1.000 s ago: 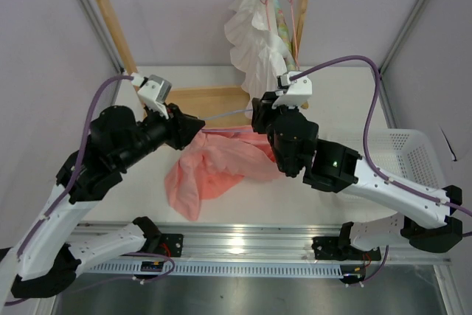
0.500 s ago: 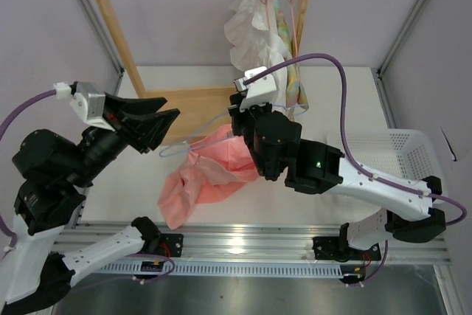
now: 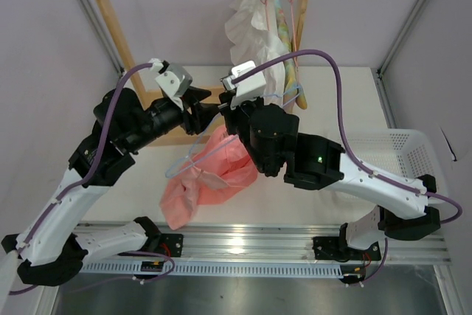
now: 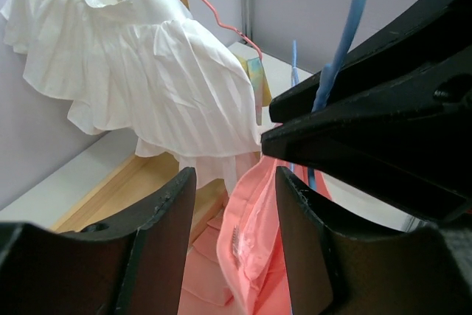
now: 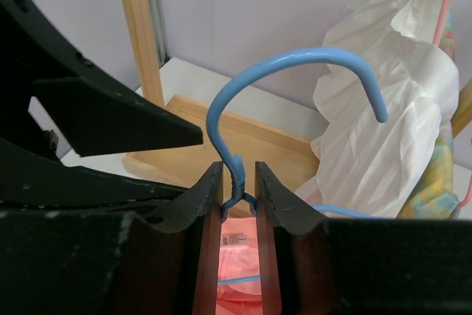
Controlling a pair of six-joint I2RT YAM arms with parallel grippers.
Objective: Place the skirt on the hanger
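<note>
The right pincer [image 5: 238, 176] clamps the blue hanger [image 5: 295, 60] at its neck, the skirt [image 3: 214, 171] dangling below. The left pincer [image 4: 234, 176] gapes open alongside, gripping nothing.

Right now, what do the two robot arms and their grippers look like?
Both the left arm and right arm have white lower links and bulky black upper joints. A purple cable loops along each, to a white wrist block. The left gripper and right gripper have tapered matte-black fingers. A green light glows on the right arm.
</note>
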